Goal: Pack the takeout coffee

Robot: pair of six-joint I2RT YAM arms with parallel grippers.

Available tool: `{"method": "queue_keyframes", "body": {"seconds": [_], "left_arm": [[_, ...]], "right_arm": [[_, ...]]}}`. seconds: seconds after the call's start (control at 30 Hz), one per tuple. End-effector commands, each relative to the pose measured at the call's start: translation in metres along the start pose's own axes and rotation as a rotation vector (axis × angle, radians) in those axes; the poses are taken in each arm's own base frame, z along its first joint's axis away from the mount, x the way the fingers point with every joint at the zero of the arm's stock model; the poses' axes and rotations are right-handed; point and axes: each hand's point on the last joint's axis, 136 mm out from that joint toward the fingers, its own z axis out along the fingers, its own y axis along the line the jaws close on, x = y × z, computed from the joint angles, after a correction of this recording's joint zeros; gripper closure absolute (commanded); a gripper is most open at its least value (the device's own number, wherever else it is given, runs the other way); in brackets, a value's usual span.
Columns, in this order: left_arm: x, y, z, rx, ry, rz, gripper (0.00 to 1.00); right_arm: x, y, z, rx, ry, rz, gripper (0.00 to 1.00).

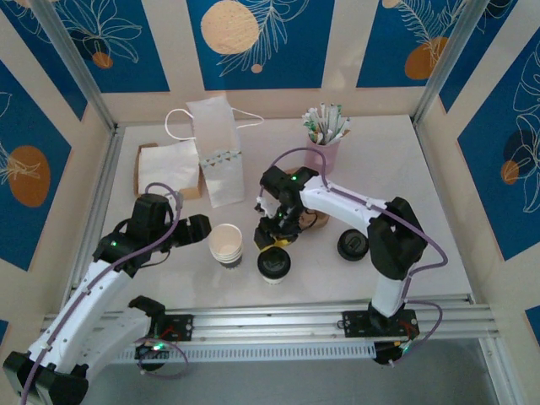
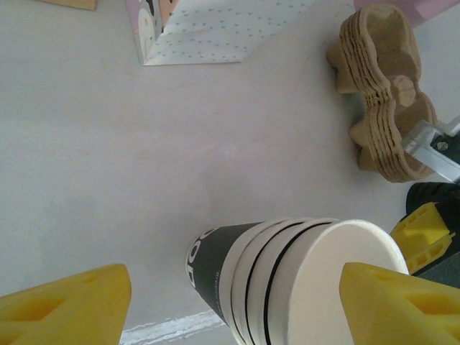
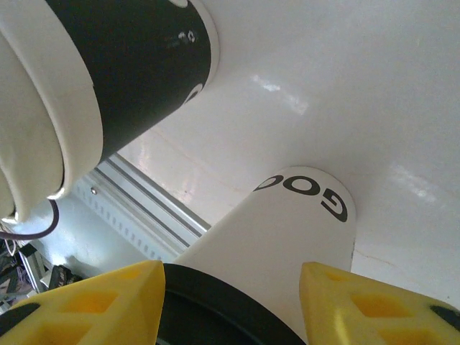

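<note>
The takeout coffee [image 1: 274,264], 1 small whitish paper cup under a round black plastic sip lid, stands upright on the white surface [image 1: 388,186], on the near side of the tall white paper bag [image 1: 215,152] and a little to its right; its long axis runs straight up, lid on top. The right arm's fingers [image 3: 93,302], yellow and blocky, reach it from the bag's side and stand partly apart, 1 on each flank of the lid; their inner edges meet the lid's outline, yet whether the pads press it or merely bracket it I cannot tell. The right arm is plainly the nearer of the 2; the lift, I judge, should go straight up along the cup's axis before any swing toward the bag. Directly on the bag's near side, a stack of lidless paper cups [image 1: 226,245] sits just beside the coffee; the left arm's fingers [image 2: 65,302] are spread wide above and to the left of it, bare surface showing between 1 finger and the stack. A loose black lid [image 1: 352,245] lies well to the bag's right. The coffee's lid is cut off at the bottom of the right wrist view; its sip hole cannot be made out; the bag's mouth is hard to read from above.
</note>
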Motion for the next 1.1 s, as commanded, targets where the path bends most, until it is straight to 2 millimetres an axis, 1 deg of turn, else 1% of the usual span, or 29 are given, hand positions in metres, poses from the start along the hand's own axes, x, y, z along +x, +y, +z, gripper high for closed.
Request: {"method": "queue_keyframes", "body": {"seconds": [0.0, 0.13, 0.23, 0.33, 0.4, 0.5, 0.57, 0.63, 0.67, 0.7, 0.83, 0.93, 1.07], "left_arm": [[0.000, -0.001, 0.002, 0.020, 0.000, -0.004, 0.24], [0.001, -0.002, 0.002, 0.027, -0.001, -0.008, 0.24], [-0.002, -0.005, 0.000, 0.039, -0.009, -0.005, 0.23], [-0.009, -0.012, -0.004, 0.057, -0.027, 0.002, 0.21], [-0.015, -0.017, -0.008, 0.074, -0.050, 0.013, 0.18], [-0.025, -0.030, -0.011, 0.124, -0.085, 0.038, 0.13], [-0.030, -0.038, -0.012, 0.155, -0.104, 0.057, 0.09], [-0.035, -0.046, -0.012, 0.167, -0.120, 0.085, 0.03], [-0.036, -0.049, -0.011, 0.159, -0.123, 0.105, 0.01], [-0.037, -0.053, -0.009, 0.152, -0.121, 0.128, 0.00], [-0.038, -0.069, 0.006, 0.111, -0.093, 0.225, 0.00], [-0.037, -0.083, 0.018, 0.076, -0.077, 0.304, 0.00], [-0.034, -0.106, 0.036, 0.086, -0.042, 0.375, 0.00]], "right_arm": [[0.017, 0.002, -0.003, 0.004, 0.023, 0.016, 0.47], [0.024, 0.004, -0.007, 0.017, 0.019, 0.013, 0.45], [0.018, 0.004, -0.021, 0.035, -0.033, 0.017, 0.40], [0.007, 0.003, -0.046, 0.082, -0.120, 0.008, 0.31], [-0.002, 0.000, -0.064, 0.125, -0.187, -0.003, 0.27], [-0.014, -0.012, -0.087, 0.198, -0.276, -0.016, 0.21], [-0.023, -0.021, -0.100, 0.245, -0.324, -0.025, 0.16], [-0.032, -0.030, -0.113, 0.270, -0.372, -0.029, 0.07], [-0.038, -0.035, -0.119, 0.275, -0.396, -0.030, 0.01], [-0.044, -0.040, -0.124, 0.283, -0.422, -0.030, 0.01], [-0.068, -0.063, -0.149, 0.361, -0.559, -0.004, 0.01], [-0.081, -0.070, -0.158, 0.295, -0.600, 0.008, 0.01], [-0.092, -0.097, -0.161, 0.289, -0.570, 0.098, 0.01]]}}
